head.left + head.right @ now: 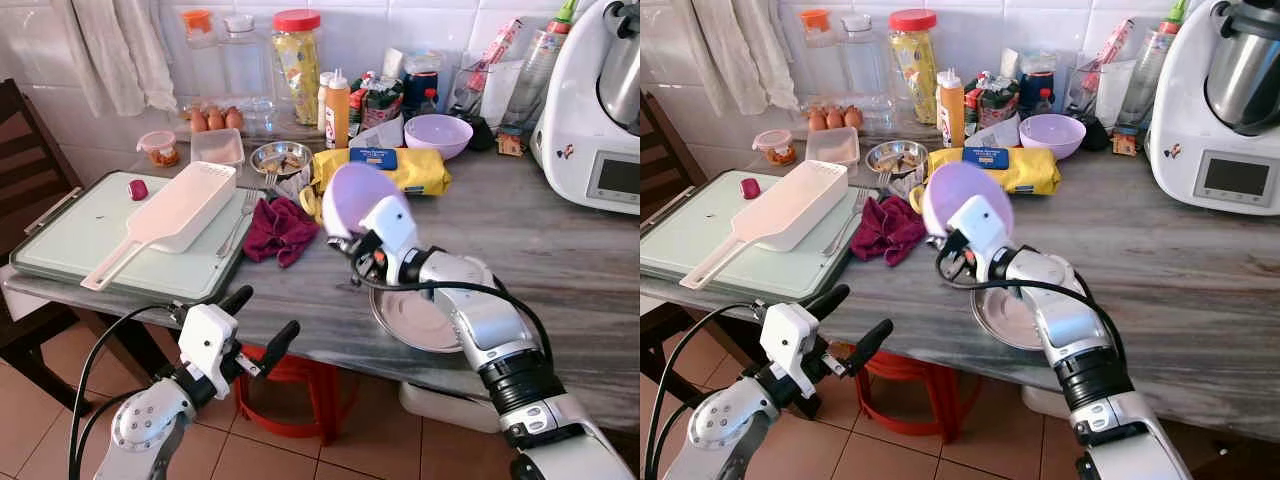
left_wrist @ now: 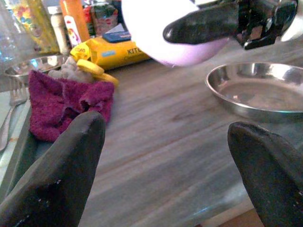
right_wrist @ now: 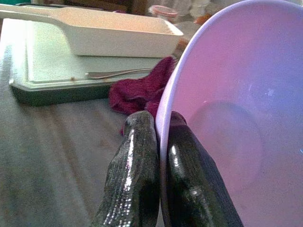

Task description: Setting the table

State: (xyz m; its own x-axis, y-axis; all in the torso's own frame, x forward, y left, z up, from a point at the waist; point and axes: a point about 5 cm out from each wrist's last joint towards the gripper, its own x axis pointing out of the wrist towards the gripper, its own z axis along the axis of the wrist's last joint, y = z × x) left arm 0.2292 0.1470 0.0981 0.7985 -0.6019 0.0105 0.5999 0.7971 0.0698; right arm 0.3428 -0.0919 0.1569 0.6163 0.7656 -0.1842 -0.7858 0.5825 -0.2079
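On the yellow packet [image 2: 111,49], black letters "KIT" legible at its near end, the rest cut off; a blue label on its top too small to read. Right gripper [image 3: 158,161] clamped on the rim of the lilac bowl [image 1: 357,196], one finger on each side of the wall. Bowl held tilted on edge above the grey stone counter [image 1: 560,250], hollow turned toward the right wrist camera and the head camera, just beyond and above the steel plate [image 1: 415,318] lying flat at the counter's near edge. Maroon cloth [image 1: 281,229] crumpled beside the bowl, next to the green tray [image 1: 70,235]. Left gripper [image 1: 262,325] spread wide, holding nothing, low before the counter edge. Second lilac bowl [image 1: 438,134] upright at the back.
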